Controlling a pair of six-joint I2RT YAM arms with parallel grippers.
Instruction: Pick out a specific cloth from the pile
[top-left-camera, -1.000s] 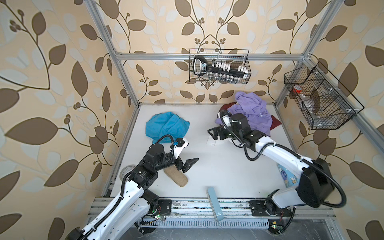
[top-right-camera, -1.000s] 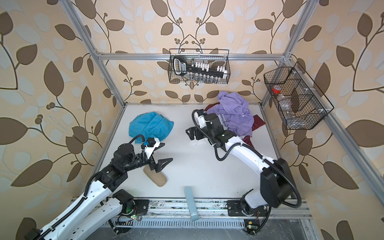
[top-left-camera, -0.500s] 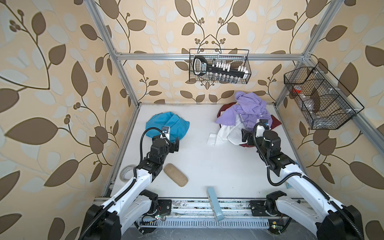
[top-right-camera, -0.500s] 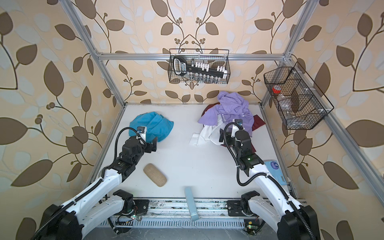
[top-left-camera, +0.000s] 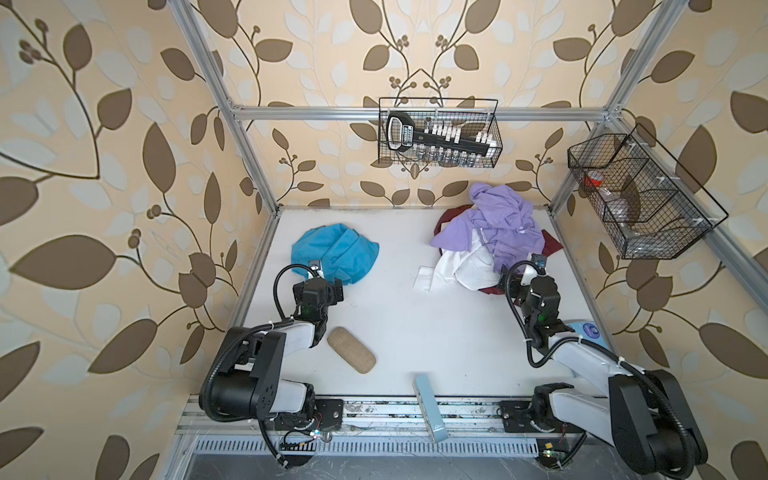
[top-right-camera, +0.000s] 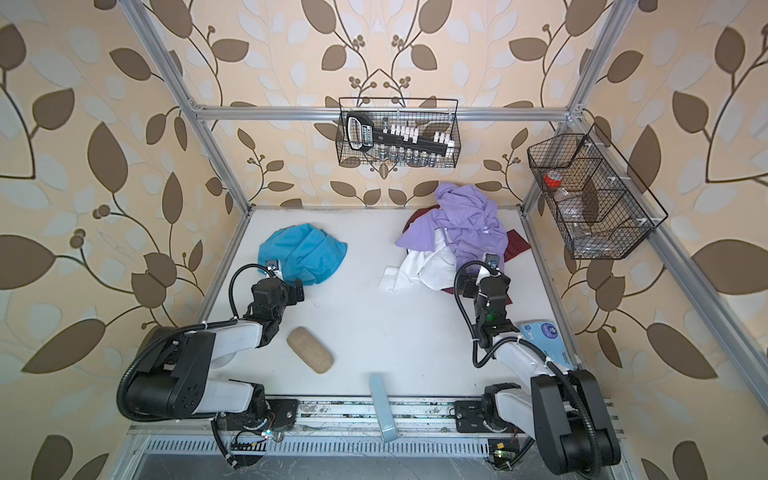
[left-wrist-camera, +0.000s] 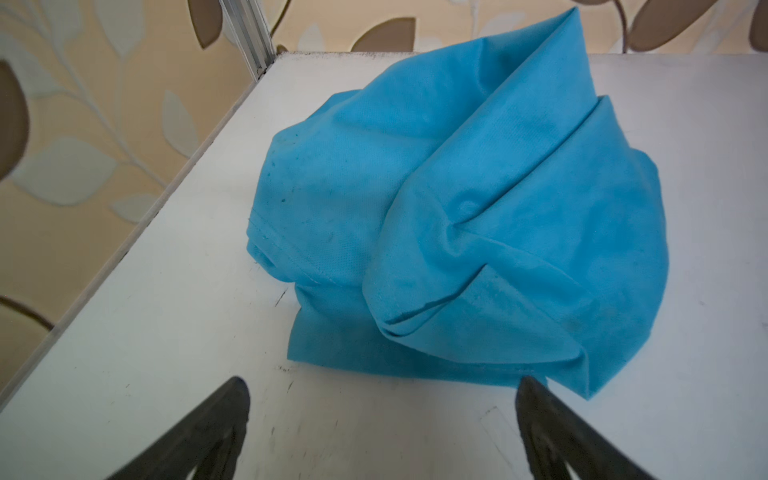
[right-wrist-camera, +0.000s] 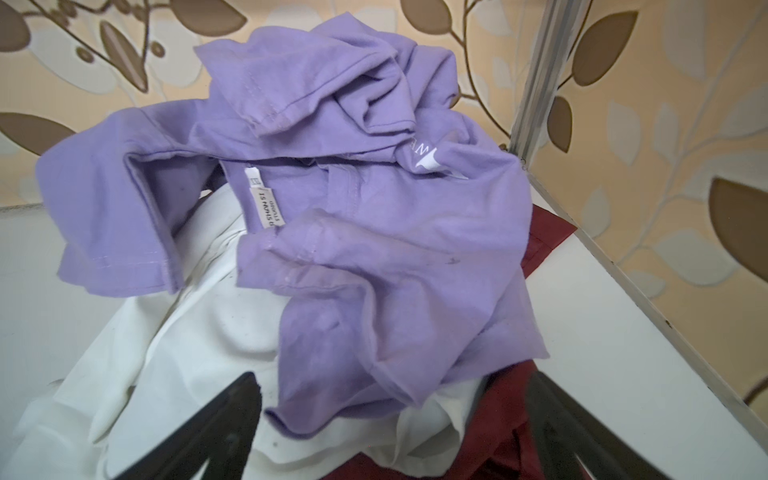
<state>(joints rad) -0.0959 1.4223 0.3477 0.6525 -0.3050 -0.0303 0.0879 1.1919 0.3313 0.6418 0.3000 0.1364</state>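
Observation:
The cloth (top-left-camera: 334, 253) (top-right-camera: 303, 253) is a crumpled turquoise-blue garment lying by itself at the back left of the white table, apart from the pile. My left gripper (left-wrist-camera: 382, 386) is open and empty, its fingertips (left-wrist-camera: 239, 386) over bare table just short of the cloth's (left-wrist-camera: 478, 208) near hem. The pile (top-left-camera: 494, 232) (top-right-camera: 461, 232) sits at the back right, with lilac on top, white below and maroon underneath. My right gripper (right-wrist-camera: 392, 378) is open at the pile's (right-wrist-camera: 374, 249) near edge, with lilac, white and maroon folds lying between its fingers, none of them gripped.
A tan oval case (top-left-camera: 351, 349) lies near the left arm. At the table's front edge stands a pale blue box (top-left-camera: 430, 409), and a blue-and-white packet (top-left-camera: 588, 332) lies beside the right arm. Wire baskets hang on the back wall (top-left-camera: 438, 133) and the right wall (top-left-camera: 640, 195).
The right arm has drawn back toward the front. The left gripper left the tan case and now faces the turquoise cloth. The right gripper moved from the pile's left side to its near edge.

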